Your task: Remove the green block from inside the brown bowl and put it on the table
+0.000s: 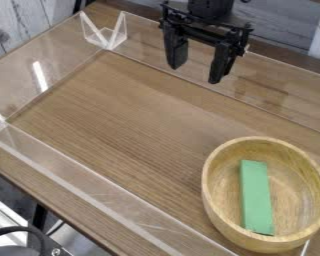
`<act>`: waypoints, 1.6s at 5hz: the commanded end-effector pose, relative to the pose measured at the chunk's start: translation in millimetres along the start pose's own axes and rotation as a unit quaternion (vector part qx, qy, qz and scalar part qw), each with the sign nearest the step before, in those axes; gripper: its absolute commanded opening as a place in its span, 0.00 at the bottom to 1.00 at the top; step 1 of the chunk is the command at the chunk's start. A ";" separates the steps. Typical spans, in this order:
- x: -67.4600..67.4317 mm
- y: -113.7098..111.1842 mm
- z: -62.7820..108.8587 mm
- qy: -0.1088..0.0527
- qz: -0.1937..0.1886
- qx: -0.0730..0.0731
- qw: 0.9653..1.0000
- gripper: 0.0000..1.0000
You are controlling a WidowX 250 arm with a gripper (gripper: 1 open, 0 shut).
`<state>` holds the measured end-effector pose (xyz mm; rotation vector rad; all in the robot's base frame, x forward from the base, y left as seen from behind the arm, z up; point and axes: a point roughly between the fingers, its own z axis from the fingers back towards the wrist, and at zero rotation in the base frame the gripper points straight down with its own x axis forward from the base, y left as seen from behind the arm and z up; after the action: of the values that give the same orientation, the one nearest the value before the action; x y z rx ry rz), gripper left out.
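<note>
The green block (258,196) lies flat inside the brown bowl (227,163), a round tan wooden bowl at the near right of the table (123,110). The block's long side runs roughly toward and away from the camera. My gripper (200,66) hangs at the back of the table, pointing down, well above and behind the bowl. Its two black fingers stand apart, open, with nothing between them.
Low clear acrylic walls (69,180) run along the table's edges, and a clear corner bracket (107,30) stands at the back left. A wide stretch of wood-grain surface lies left of the bowl.
</note>
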<state>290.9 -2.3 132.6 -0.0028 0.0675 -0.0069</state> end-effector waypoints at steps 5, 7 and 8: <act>-52.9 -93.1 -35.0 0.019 -0.059 -0.027 0.998 1.00; -56.3 -110.7 -43.0 -0.002 -0.041 -0.039 0.998 1.00; -54.8 -112.6 -42.7 -0.020 -0.024 -0.047 0.998 1.00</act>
<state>228.6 -111.4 80.6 -0.0771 0.0778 -0.0466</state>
